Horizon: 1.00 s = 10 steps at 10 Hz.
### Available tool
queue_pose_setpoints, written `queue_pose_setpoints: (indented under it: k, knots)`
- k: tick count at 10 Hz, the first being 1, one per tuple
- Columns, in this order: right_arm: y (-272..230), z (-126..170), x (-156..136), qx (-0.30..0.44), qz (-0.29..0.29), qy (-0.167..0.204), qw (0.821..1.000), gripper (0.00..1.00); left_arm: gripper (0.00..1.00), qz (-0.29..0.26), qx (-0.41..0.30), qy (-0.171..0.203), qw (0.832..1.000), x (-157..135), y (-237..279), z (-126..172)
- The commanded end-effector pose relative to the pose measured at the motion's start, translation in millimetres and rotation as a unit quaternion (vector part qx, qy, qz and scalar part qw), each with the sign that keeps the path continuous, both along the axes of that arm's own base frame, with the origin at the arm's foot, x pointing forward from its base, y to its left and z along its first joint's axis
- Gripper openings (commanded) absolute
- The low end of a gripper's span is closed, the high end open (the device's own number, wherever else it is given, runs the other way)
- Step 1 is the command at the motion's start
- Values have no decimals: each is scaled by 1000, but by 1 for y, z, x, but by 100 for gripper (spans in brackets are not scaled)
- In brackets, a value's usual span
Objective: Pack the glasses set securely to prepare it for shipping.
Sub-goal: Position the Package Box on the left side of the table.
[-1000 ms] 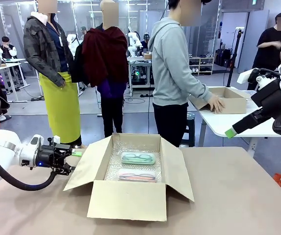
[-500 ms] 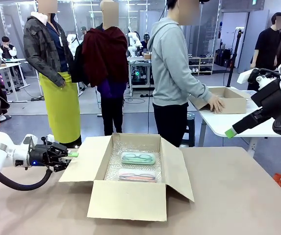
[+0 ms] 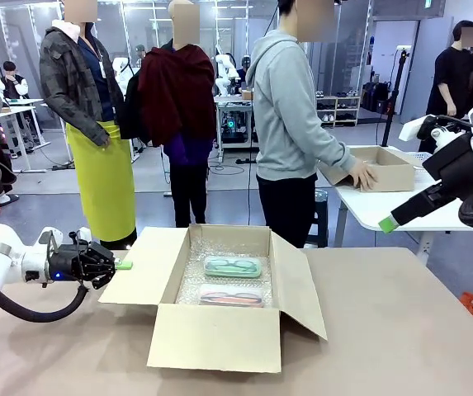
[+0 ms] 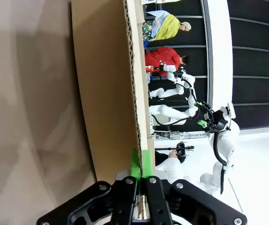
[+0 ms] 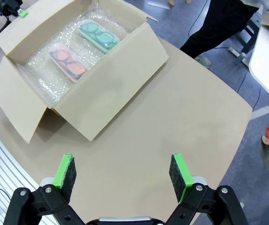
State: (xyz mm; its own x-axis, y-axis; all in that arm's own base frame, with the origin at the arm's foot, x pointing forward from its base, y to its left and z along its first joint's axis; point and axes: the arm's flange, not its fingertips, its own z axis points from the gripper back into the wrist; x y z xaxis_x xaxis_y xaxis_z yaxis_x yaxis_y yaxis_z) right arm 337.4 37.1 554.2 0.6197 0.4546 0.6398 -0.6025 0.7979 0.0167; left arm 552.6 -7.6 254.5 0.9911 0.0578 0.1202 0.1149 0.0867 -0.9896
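Left gripper (image 3: 123, 265) has its green pads pinched on the outer edge of the box's left flap (image 3: 141, 268); the left wrist view shows the cardboard edge sandwiched between the pads. Mint case (image 3: 233, 266) and pink case (image 3: 230, 296) lie side by side on bubble wrap (image 3: 219, 252) inside the open cardboard box (image 3: 219, 334). Right gripper (image 5: 123, 174) hangs well above the table (image 3: 401, 330), jaws spread, empty. Next, probably: swing the flap up and inward about its crease, keeping the pinch near the edge and avoiding dragging the box sideways.
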Motion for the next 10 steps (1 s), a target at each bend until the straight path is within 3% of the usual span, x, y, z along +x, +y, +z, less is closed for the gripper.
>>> queue_pose_setpoints:
  k: [1,8,10]
  knots:
    - [1,1,-1,0,-6,-2,1000,100,0,0,0,-1,1000,0,1,0]
    - [1,1,-1,0,-6,-2,1000,100,2,1,1,0,1000,0,1,0]
    - [1,1,-1,0,-6,-2,1000,100,2,-16,3,-7,1000,1,40,6]
